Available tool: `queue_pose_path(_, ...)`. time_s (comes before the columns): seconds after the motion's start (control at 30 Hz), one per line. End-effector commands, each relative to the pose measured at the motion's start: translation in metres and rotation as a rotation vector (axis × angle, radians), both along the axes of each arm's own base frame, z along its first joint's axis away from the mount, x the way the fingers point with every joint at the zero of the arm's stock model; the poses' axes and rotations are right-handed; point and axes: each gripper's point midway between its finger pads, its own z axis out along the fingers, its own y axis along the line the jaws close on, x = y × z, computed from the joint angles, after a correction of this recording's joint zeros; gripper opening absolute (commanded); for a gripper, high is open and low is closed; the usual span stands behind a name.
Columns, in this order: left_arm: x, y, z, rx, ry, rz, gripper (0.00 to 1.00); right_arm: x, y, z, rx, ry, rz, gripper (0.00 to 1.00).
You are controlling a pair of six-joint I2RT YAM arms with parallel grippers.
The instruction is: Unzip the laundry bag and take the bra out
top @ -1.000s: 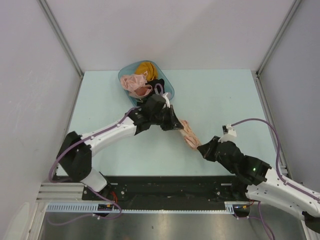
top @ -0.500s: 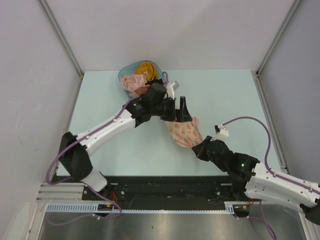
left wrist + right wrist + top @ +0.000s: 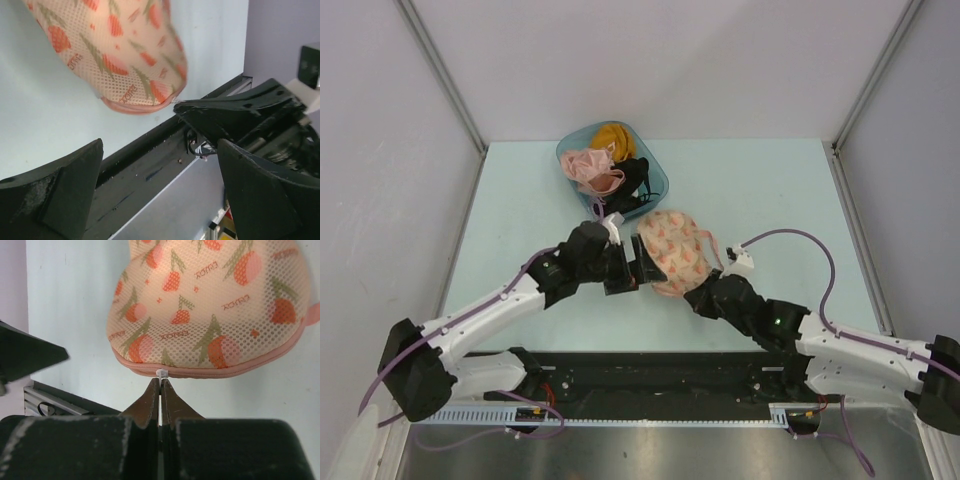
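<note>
The laundry bag (image 3: 678, 252) is held up by its near rim, cream-peach mesh with orange motifs and a pink zipped rim. My right gripper (image 3: 695, 295) is at its near rim. In the right wrist view its jaws (image 3: 160, 381) are pressed together on the small white zipper pull (image 3: 161, 373), with the laundry bag (image 3: 210, 305) just beyond. My left gripper (image 3: 638, 265) stands wide open just left of the bag, holding nothing. In the left wrist view its gap (image 3: 161, 150) is empty, and the laundry bag (image 3: 120, 55) lies ahead and apart from the fingers. The bra is hidden.
A teal plastic tub (image 3: 660, 180) stands at the back of the table, behind the bag, holding pink, mustard-yellow and dark garments. The black base rail (image 3: 650, 365) runs along the table's near edge. Grey walls enclose both sides.
My left gripper has opened, let go of the bag and drawn back toward the near left. The bag has sagged, its near rim still held up by my right gripper. My right gripper moved left, still shut.
</note>
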Motion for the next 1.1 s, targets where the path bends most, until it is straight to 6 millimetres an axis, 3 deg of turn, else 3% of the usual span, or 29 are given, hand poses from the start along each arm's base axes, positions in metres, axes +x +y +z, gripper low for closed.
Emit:
queue_pose_path(0.0,-0.009,-0.006,-0.006,-0.130,0.101,0.062,1.00,0.004,0.015,0.015,0.072,-0.032,0.005,0.00)
queue_pose_path(0.07,-0.005,-0.009,-0.010,-0.192,0.129,0.107,1.00,0.004,0.016,0.015,0.069,-0.032,0.004,0.00)
queue_pose_path(0.1,-0.008,-0.008,-0.026,-0.188,0.158,0.121,1.00,0.003,0.016,0.014,0.070,-0.029,0.005,0.00)
queue_pose_path(0.17,-0.004,-0.017,-0.022,-0.266,0.177,0.128,1.00,0.003,0.016,0.013,0.067,-0.030,0.002,0.00)
queue_pose_path(0.33,-0.001,-0.030,-0.047,-0.272,0.241,0.124,1.00,0.002,0.016,0.010,0.060,-0.022,-0.005,0.00)
queue_pose_path(0.43,0.002,-0.036,-0.044,-0.335,0.256,0.132,1.00,0.000,0.019,0.007,0.054,-0.014,0.000,0.00)
queue_pose_path(0.57,0.007,-0.042,-0.059,-0.270,0.259,0.155,0.98,0.000,0.024,0.006,0.064,-0.012,0.008,0.00)
queue_pose_path(0.67,0.008,-0.044,-0.066,-0.229,0.271,0.162,0.73,0.000,0.027,0.005,0.071,-0.009,0.009,0.00)
queue_pose_path(0.7,0.008,-0.042,-0.070,-0.215,0.280,0.171,0.50,0.000,0.025,0.004,0.061,-0.005,0.008,0.00)
queue_pose_path(0.77,0.010,-0.038,-0.074,-0.188,0.279,0.188,0.23,-0.002,0.018,-0.002,0.037,0.009,-0.010,0.00)
queue_pose_path(0.87,0.014,-0.033,-0.071,-0.184,0.251,0.158,0.00,-0.003,-0.001,-0.007,-0.024,0.011,-0.039,0.00)
queue_pose_path(1.07,0.017,-0.031,-0.068,-0.187,0.237,0.101,0.00,-0.001,-0.057,-0.014,-0.106,-0.006,-0.125,0.00)
